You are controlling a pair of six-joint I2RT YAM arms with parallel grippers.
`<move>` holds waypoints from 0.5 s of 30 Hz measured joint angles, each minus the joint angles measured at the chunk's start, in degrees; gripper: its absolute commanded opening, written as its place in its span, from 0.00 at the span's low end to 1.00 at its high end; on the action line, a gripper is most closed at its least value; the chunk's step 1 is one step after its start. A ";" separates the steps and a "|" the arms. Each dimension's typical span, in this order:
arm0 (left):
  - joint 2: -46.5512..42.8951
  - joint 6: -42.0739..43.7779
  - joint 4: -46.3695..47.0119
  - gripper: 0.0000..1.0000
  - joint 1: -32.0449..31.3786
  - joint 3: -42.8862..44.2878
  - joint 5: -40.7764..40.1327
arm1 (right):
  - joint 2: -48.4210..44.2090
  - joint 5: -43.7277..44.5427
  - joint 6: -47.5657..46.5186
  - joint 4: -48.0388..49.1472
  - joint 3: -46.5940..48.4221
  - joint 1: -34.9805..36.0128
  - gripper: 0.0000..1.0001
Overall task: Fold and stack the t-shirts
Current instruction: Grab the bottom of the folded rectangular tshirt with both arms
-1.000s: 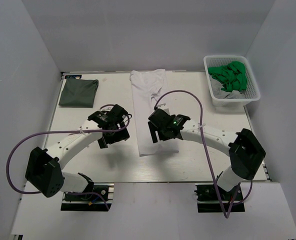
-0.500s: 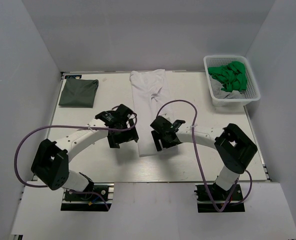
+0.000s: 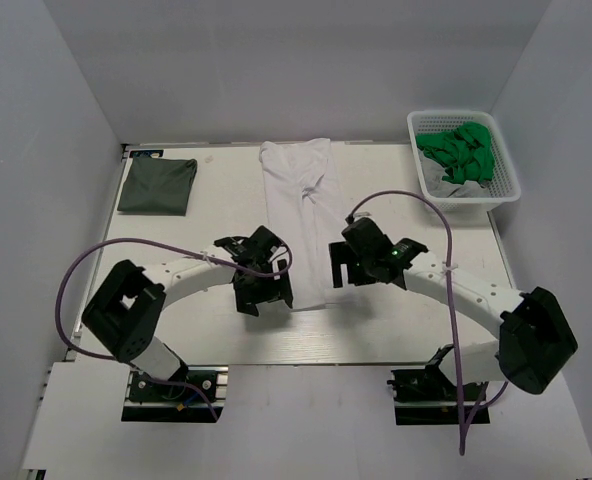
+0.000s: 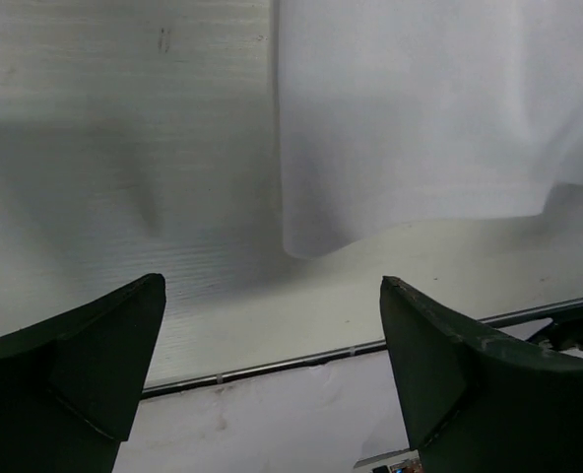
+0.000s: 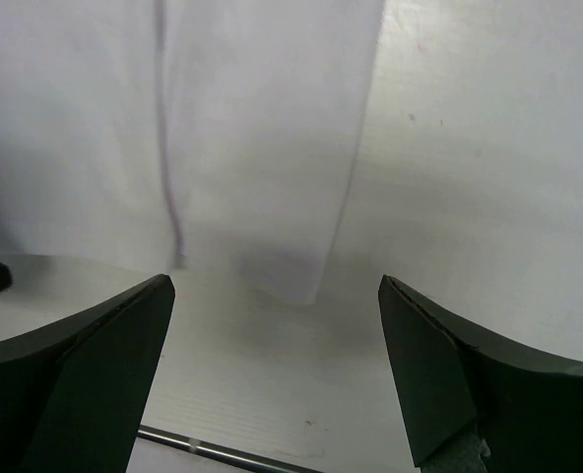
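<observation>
The left gripper (image 3: 267,298) and right gripper (image 3: 343,273) gape wide, empty, at seven and five o'clock of the white t-shirt (image 3: 301,210); grey-green t-shirt (image 3: 157,185), apparently folded, at ten.

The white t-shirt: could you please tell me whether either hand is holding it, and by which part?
Nothing is held. The left hand and right hand are open, the white t-shirt lying ahead of them.

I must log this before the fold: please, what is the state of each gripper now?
Left gripper: open, holding nothing.
Right gripper: open, holding nothing.
</observation>
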 measured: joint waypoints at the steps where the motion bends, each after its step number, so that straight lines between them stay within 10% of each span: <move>1: 1.27 0.11 -0.09 1.00 -0.46 0.55 -0.11 | 0.09 -1.29 0.04 0.00 -1.42 -1.20 0.90; 15: 7.91 1.99 0.83 0.78 -0.72 3.91 -0.42 | 7.37 -20.39 -0.17 4.11 -7.89 -10.86 0.90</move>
